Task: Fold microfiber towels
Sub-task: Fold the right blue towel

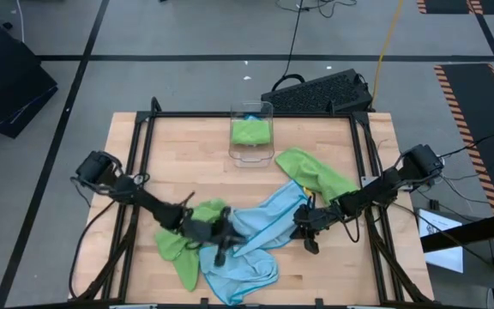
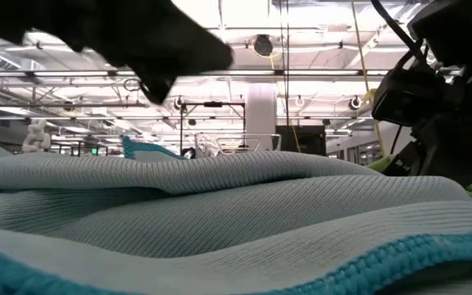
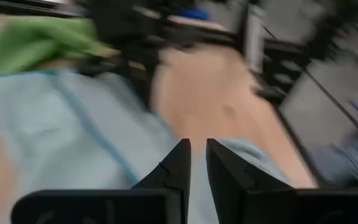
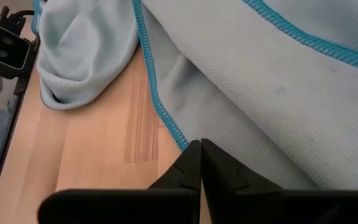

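Note:
A light blue microfiber towel (image 1: pixel 256 245) lies crumpled on the wooden table near its front edge and fills the low view (image 2: pixel 220 213). One lime green towel (image 1: pixel 177 245) lies bunched at its left, partly under it. Another (image 1: pixel 316 172) lies at its far right. My left gripper (image 1: pixel 221 245) is raised over the blue towel's left part, its fingers (image 3: pixel 197 152) close together over blue cloth. My right gripper (image 1: pixel 305 227) is shut at the towel's right edge (image 4: pixel 166 118). My left gripper has light blue cloth (image 3: pixel 199 186) showing in the narrow gap between its two fingers, coming at it slanting from the table's left. Blur hides which part or how many layers it has. My right gripper's shut fingertips (image 4: pixel 191 155) meet right at the teal-stitched hem (image 4: pixel 178 138), slanting down from the table's right. Whether the hem is pinched between them, I cannot tell. The cloth there lies flat on the table.
A clear plastic bin (image 1: pixel 252 116) with a green towel (image 1: pixel 251 131) inside stands at the table's far edge, in the middle. A black frame (image 1: pixel 144 129) runs round the tabletop. Bare wood (image 1: pixel 187 163) shows between the bin and the towels.

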You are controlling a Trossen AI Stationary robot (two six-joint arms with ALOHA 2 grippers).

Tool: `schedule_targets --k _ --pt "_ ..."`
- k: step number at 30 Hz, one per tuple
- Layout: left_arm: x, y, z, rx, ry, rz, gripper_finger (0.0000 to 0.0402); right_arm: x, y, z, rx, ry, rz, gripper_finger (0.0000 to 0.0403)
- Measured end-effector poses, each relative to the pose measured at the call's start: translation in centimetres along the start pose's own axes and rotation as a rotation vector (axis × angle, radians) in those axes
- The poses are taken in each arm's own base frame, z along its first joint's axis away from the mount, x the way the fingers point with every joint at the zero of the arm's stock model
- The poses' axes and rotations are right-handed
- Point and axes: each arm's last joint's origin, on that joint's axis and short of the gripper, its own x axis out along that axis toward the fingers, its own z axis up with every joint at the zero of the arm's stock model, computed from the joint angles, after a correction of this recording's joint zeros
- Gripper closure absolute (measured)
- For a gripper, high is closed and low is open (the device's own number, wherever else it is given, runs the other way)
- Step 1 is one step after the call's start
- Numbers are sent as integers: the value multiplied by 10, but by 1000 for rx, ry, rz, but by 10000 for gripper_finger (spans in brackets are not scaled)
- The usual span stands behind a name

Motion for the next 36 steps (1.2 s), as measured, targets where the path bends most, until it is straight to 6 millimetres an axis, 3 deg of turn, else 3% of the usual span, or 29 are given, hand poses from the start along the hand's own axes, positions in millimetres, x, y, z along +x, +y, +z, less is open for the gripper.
schedule_targets --k 9,13,18,29,36 --pt "13 -44 -45 -37 205 -66 350 0 -1 1 4 -20 -18 399" --pt "19 -46 -77 -125 333 -84 350 0 -1 1 5 -18 -22 399" --pt "16 -51 -92 -230 458 -62 351 0 -1 0 16 -15 -28 399" --pt "-34 -38 -73 -194 668 251 351 0 -2 -4 27 18 -49 399" --pt "-75 -8 -63 -199 794 629 351 0 2 -10 54 46 -64 399"
